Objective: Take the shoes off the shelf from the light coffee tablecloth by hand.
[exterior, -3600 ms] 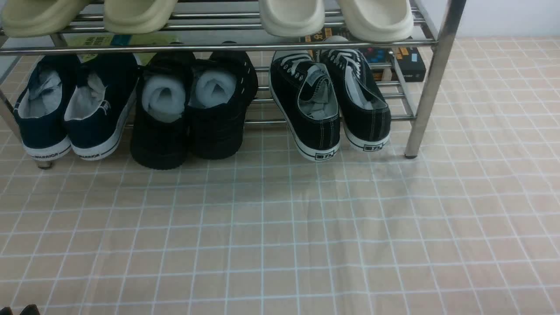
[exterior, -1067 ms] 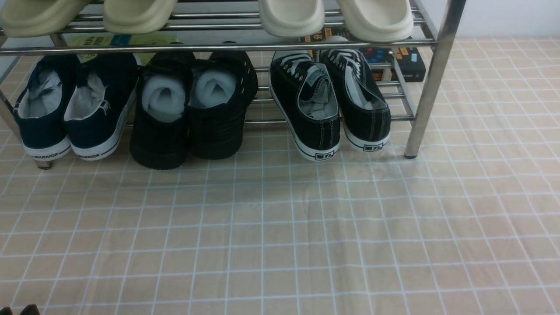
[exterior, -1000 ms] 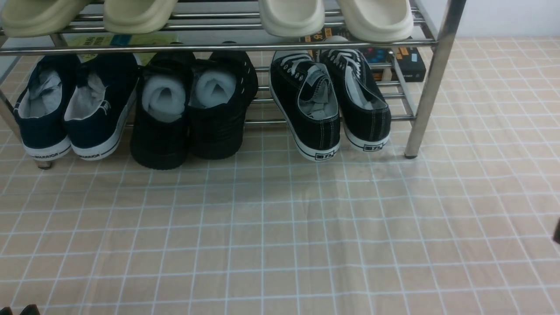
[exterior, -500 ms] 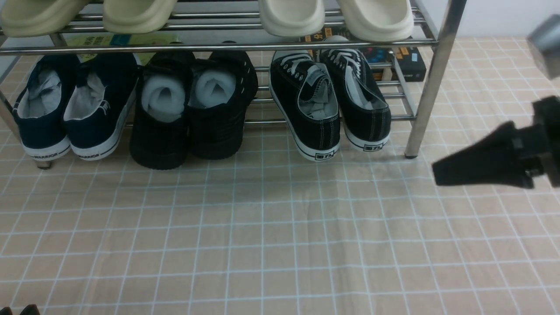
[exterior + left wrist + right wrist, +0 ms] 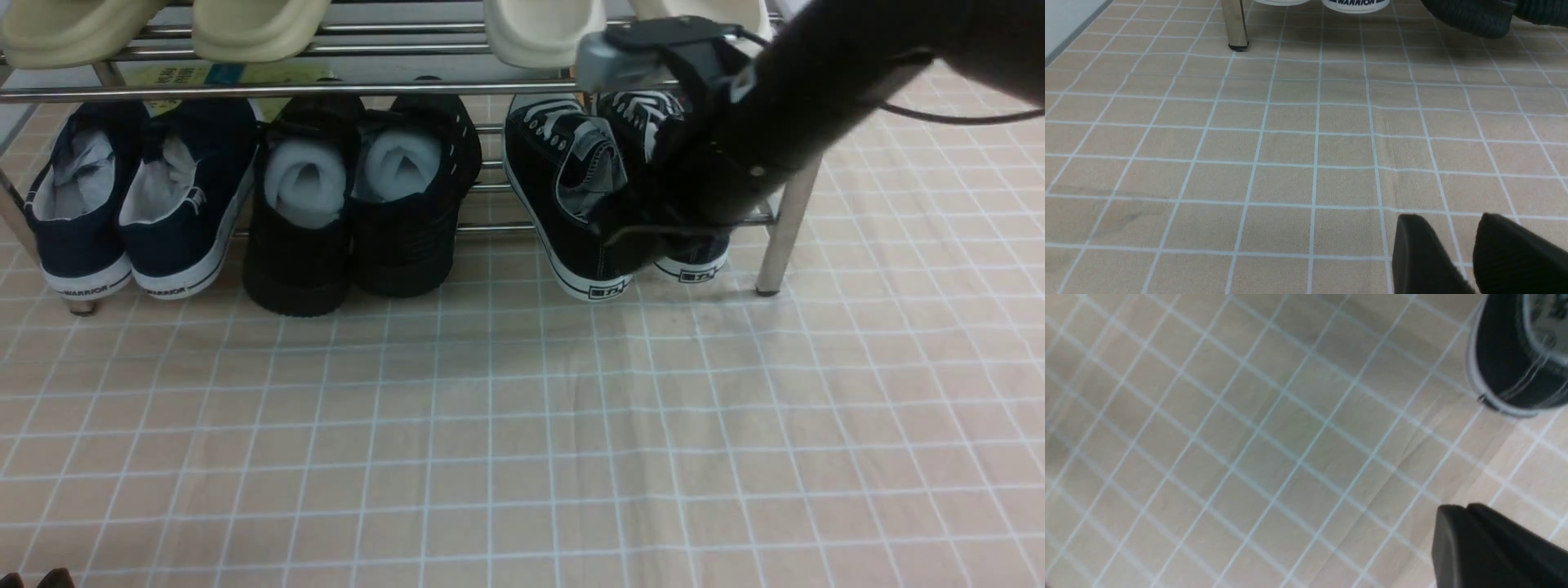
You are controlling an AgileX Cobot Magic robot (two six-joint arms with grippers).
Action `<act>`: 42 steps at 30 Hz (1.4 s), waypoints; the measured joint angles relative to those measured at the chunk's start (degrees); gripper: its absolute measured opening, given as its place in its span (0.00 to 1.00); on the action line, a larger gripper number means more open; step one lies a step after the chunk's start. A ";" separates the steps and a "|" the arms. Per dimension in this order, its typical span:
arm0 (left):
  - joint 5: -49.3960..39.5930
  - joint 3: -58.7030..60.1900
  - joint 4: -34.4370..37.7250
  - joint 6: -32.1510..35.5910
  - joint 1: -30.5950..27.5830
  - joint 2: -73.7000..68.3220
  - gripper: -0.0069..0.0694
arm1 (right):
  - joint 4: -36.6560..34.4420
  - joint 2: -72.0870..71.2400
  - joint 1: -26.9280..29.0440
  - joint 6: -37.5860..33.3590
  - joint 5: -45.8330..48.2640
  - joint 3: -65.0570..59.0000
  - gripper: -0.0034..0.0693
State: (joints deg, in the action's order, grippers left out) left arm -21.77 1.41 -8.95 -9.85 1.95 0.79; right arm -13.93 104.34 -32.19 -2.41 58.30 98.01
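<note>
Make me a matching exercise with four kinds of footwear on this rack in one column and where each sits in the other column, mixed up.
Column one
1. navy sneakers
2. chunky black shoes
3. black canvas sneakers
4. cream slippers

Column two
A. top tier of the shelf
B. lower level, middle
C. lower level, robot's right end
D. lower level, robot's left end

Pairs: 1-D, 2-B, 3-C, 4-A

One shelf [image 5: 245, 88] carries four cream slippers [image 5: 253, 28], two navy sneakers [image 5: 175, 212], two chunky black shoes [image 5: 408, 237] and two black canvas shoes [image 5: 555, 196]. One checked tablecloth [image 5: 490, 425] covers the surface. One robot arm [image 5: 816, 73] shows.
</note>
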 joint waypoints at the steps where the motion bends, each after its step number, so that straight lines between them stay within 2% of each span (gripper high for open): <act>1: 0.00 0.00 0.00 0.00 0.00 0.00 0.41 | 3.38 1.92 -0.79 1.84 0.00 2.50 0.13; 4: 0.00 0.00 0.00 0.00 0.00 0.00 0.41 | 8.50 5.85 -2.17 4.25 0.15 7.49 0.18; 9: 0.00 0.00 0.00 0.00 0.00 0.00 0.41 | 14.75 12.88 -2.94 6.35 -0.45 15.44 0.36; 11: 0.00 0.00 0.00 0.00 0.00 0.00 0.41 | 18.06 15.51 -2.94 7.11 -3.45 16.65 0.45; 15: 0.00 0.00 0.00 0.00 0.00 0.00 0.40 | 21.74 18.24 -2.94 9.54 -7.96 16.77 0.53; 19: 0.00 0.00 0.00 0.00 0.00 0.00 0.40 | 23.51 20.70 -2.94 10.78 -11.51 16.77 0.54; 22: 0.00 0.00 0.00 0.00 0.00 0.00 0.40 | 23.66 21.73 -2.94 10.97 -12.50 16.83 0.51; 24: 0.00 0.00 0.00 0.00 0.00 0.00 0.40 | 23.25 22.07 -2.99 11.34 -12.32 16.96 0.40; 26: 0.00 0.00 0.00 0.00 0.00 0.00 0.40 | 22.02 21.90 -3.23 12.05 -11.45 17.17 0.20; 27: 0.00 0.00 0.00 0.00 0.00 0.00 0.40 | 21.89 21.85 -3.31 12.05 -11.15 17.17 0.17; 28: 0.00 0.00 0.00 0.00 0.00 0.00 0.40 | 20.86 21.25 -3.43 12.21 -9.52 17.22 0.08; 29: 0.00 0.00 0.00 0.00 0.00 0.00 0.40 | 20.25 20.60 -3.56 12.21 -8.19 17.16 0.05; 42: 0.00 0.00 0.00 0.00 0.00 0.00 0.40 | 16.58 3.38 -10.81 12.42 14.21 16.84 0.05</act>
State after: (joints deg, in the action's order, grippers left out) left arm -21.77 1.41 -8.95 -9.85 1.95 0.79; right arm 2.65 107.72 -43.00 10.01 72.51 114.85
